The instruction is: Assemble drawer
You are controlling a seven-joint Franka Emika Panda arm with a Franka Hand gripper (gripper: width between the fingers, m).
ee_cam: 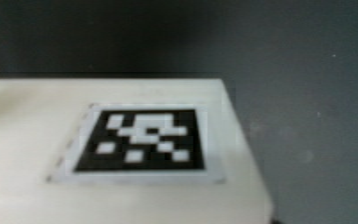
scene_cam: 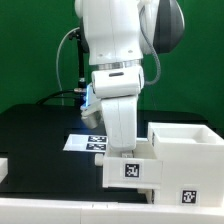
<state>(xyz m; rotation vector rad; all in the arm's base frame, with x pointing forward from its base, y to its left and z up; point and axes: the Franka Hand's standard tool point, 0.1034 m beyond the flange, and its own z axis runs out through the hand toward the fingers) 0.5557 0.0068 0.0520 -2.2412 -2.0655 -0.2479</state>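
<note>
A small white drawer tray (scene_cam: 130,168) with a black-and-white tag on its front sits against the left side of the large white housing (scene_cam: 186,150), which stands at the exterior view's right and carries a tag low on its front. My gripper (scene_cam: 124,150) is straight down at the tray's top, and its fingertips are hidden behind the tray. In the wrist view a white tagged face of the tray (ee_cam: 149,140) fills most of the picture, very close and blurred. No finger shows there.
The marker board (scene_cam: 92,143) lies flat on the black table behind the tray. Another white part (scene_cam: 3,168) pokes in at the exterior view's left edge. A green wall stands behind the arm.
</note>
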